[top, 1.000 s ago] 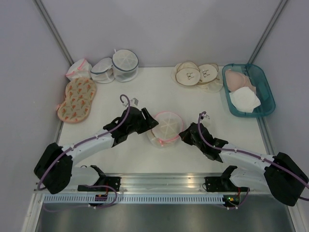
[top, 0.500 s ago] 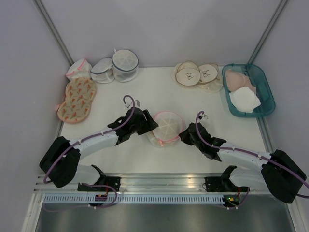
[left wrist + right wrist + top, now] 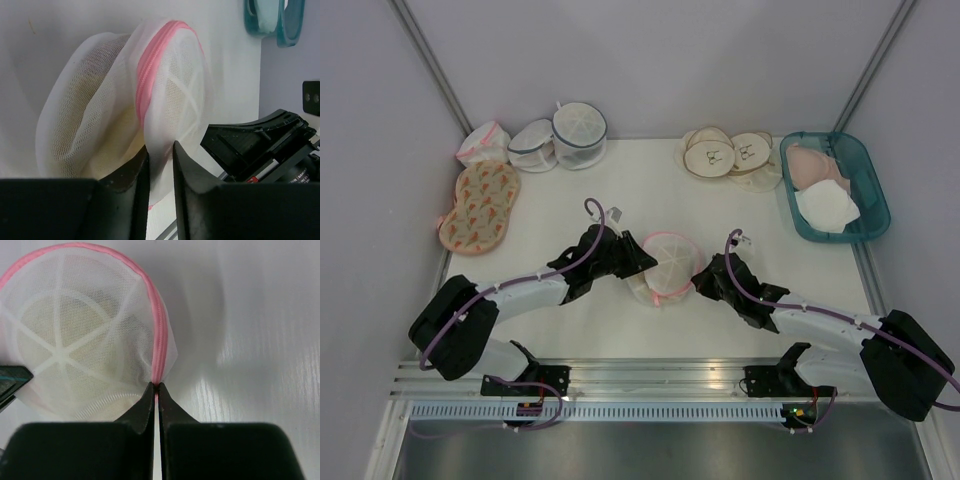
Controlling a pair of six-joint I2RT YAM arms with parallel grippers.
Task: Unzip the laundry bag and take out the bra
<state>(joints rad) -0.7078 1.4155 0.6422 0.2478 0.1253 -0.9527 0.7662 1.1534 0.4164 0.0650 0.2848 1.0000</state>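
The laundry bag [image 3: 667, 264], a round white mesh dome with a pink zipper rim, sits mid-table between my two grippers. In the left wrist view the bag [image 3: 125, 95] stands tilted, and a cream shape shows through the mesh. My left gripper [image 3: 160, 155] is closing on a fold of the bag's white mesh at its left side [image 3: 636, 262]. My right gripper [image 3: 156, 388] is shut on the pink zipper rim [image 3: 159, 355] at the bag's right edge [image 3: 698, 272]. The zipper looks closed.
At the back left stand a small pink-edged pouch [image 3: 482, 143] and two grey-rimmed mesh bags [image 3: 560, 135]. A patterned bra [image 3: 480, 204] lies at the left. Beige bra cups [image 3: 728, 153] lie at the back, and a teal tray [image 3: 868, 200] holds more at the right.
My left gripper has moved right, in against the bag, and the bag has tilted up between the two grippers. The right gripper has stayed on the rim.
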